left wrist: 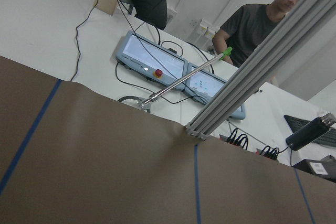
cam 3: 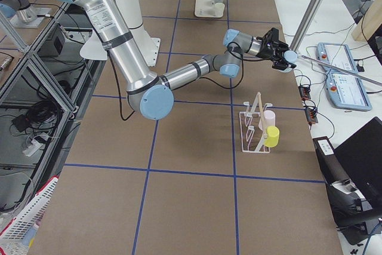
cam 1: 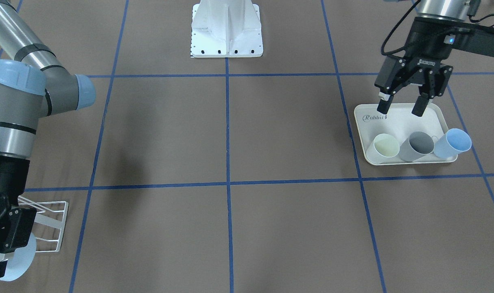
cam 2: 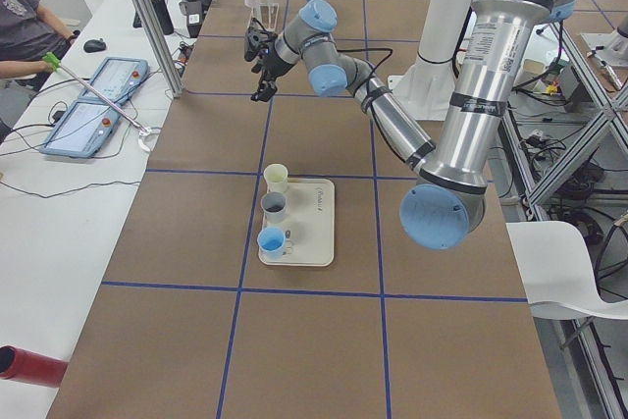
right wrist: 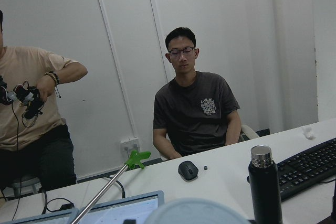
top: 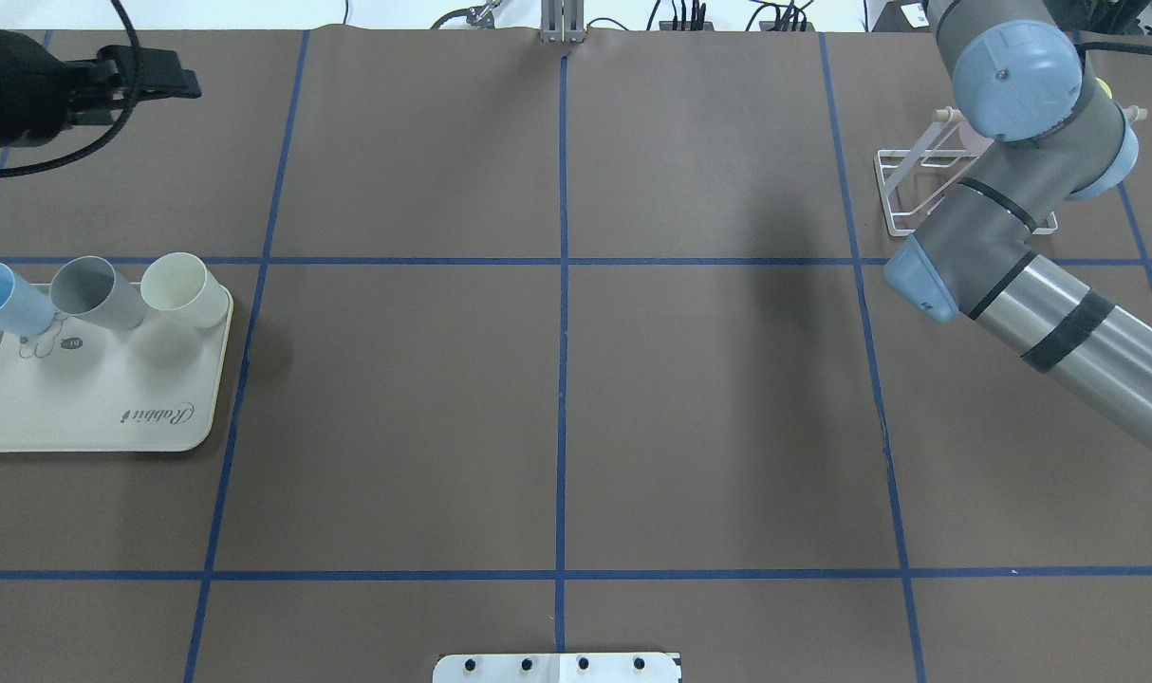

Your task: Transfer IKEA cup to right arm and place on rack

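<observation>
- The IKEA cup [cam 1: 21, 260] (a pale blue one) was gripped by the right gripper [cam 1: 7, 250], whose jaws were clenched on its wall. Its rounded rim was seen at the bottom edge of the right wrist view.
- The cup was carried in the air over the operators' side of the table [cam 1: 271, 134]. It was near the rack [cam 1: 47, 226] but apart from it, and it was set on no prong.
- A pink cup [cam 3: 268, 117] and a yellow cup [cam 3: 273, 137] were hung side by side on the rack, so some of its prongs were already taken up.
- In the overhead view much of the rack was hidden behind the right arm's elbow and forearm.
- The left gripper [cam 1: 401, 109] was held above the far side of the cream tray [cam 1: 363, 134], at the opposite end of the table from the IKEA cup. Its jaws were spread wide, with nothing between them.
- Three more cups were ranged in a row along the tray's far side (away from the robot): a cream cup [cam 1: 385, 146], a grey cup [cam 1: 418, 145] and a blue cup [cam 1: 454, 142].
- Past the table's edge, a dark bottle [right wrist: 264, 184] and a keyboard [right wrist: 307, 167] were seen on a white bench, with a person seated behind.
</observation>
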You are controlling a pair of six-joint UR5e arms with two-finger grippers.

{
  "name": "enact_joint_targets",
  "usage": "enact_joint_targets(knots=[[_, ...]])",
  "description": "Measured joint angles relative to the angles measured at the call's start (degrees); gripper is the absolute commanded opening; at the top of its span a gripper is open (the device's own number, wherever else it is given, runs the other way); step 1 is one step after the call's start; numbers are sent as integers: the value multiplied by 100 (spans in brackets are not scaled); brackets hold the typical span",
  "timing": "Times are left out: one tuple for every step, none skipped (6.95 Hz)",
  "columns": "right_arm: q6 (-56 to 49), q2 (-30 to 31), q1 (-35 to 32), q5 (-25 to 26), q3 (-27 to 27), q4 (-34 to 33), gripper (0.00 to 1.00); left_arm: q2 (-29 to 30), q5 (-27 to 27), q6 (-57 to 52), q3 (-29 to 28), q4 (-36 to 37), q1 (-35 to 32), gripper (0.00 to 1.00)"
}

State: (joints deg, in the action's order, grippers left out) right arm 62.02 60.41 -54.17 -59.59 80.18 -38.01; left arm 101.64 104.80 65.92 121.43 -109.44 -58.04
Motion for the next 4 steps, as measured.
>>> enact_joint_targets(knots=[[-329,94,-14,52,-54,7,7,-262,398,-403,-24,20,-306,100],[-616,244,-19,106,-71,18,7,-438,719,-708,-48,25,-559,100],[-834,435,-21,141,-61,43,7,-552,974,-933,-70,27,-758,100],[-983,603,-23,153,-40,67,6,-629,1123,-1075,-82,28,-882,100]])
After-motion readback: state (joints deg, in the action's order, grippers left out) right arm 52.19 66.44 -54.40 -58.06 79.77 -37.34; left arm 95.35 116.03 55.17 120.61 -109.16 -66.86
